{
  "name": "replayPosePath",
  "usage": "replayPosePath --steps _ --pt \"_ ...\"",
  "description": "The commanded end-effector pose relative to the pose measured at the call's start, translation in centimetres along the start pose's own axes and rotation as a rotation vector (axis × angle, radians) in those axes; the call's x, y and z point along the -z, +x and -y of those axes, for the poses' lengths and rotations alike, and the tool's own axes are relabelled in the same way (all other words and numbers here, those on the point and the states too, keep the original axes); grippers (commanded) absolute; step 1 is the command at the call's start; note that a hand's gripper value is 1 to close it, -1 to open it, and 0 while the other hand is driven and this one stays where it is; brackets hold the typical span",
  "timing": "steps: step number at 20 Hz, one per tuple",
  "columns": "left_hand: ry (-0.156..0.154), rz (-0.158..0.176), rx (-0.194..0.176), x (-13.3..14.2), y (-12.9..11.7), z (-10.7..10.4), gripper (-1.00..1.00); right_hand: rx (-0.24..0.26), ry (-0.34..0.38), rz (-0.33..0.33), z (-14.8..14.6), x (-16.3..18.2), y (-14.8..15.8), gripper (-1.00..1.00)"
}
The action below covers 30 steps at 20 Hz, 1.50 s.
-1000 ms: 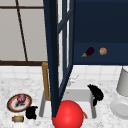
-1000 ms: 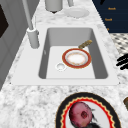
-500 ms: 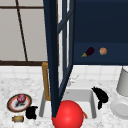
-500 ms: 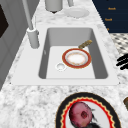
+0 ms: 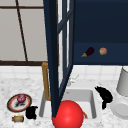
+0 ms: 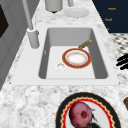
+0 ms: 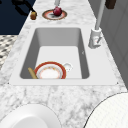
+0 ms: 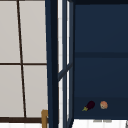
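Marble desk around a white sink. Right hand, fingers curled and holding nothing, hovers over the sink's right edge beside a white plate; drifting sideways, it could knock the plate. Left hand idles at the left front corner.

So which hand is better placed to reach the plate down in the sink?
Probably the right hand: it hovers at the sink's right rim, beside the basin holding the plate. The left hand hovers at the counter's front edge beyond the left rim.
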State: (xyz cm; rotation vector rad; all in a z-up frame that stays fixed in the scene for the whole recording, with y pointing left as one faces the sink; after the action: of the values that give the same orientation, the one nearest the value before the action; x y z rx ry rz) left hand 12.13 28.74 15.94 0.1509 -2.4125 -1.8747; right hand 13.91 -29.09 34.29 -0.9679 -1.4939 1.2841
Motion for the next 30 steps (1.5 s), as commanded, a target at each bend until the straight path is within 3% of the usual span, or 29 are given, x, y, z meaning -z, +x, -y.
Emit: replayPosePath --steps 1,8,17,30 --pt "0.000 0.000 0.000 0.0 0.0 0.0 0.00 -0.041 0.043 -0.034 2.1 -0.7 -0.5 -1.00" --pt "0.000 0.000 0.000 0.0 0.0 0.0 0.00 -0.070 0.036 -0.031 6.5 -1.6 -1.0 -1.00" --pt "0.000 0.000 0.000 0.0 0.0 0.0 0.00 -0.057 0.056 -0.052 11.7 -3.4 -0.8 -1.00" --pt "0.000 0.000 0.000 0.0 0.0 0.0 0.00 -0.118 0.052 -0.048 20.2 -4.5 0.0 -1.00"
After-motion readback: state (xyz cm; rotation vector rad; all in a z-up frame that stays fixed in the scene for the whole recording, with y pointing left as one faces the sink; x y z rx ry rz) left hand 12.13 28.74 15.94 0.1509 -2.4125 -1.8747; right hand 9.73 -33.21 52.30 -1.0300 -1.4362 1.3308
